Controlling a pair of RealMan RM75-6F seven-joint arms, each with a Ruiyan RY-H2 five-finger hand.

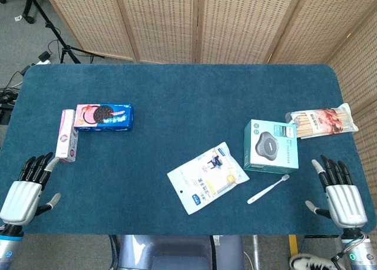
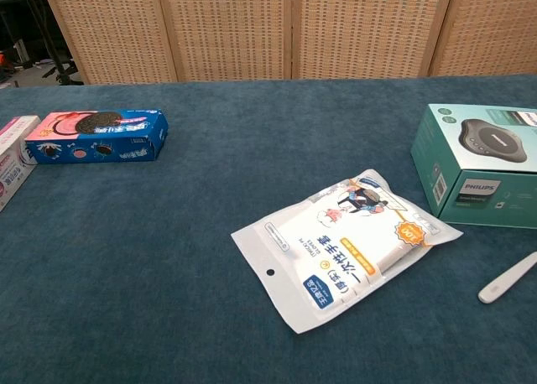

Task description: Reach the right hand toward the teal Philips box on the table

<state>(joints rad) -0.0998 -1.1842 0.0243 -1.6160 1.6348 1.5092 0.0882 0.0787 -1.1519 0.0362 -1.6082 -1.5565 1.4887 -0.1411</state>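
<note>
The teal Philips box (image 1: 271, 147) is sat flat on the tabletop (image 1: 177, 93) just ahead and inward of the right hand (image 1: 337, 194), whose fingers (image 1: 331, 168) are spread, nothing held.

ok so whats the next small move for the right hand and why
Probably ease the right hand forward and a little inward toward the teal Philips box. The hand is open at the table's near edge, apart from the box, and the white toothbrush lies just inward of that path.
</note>
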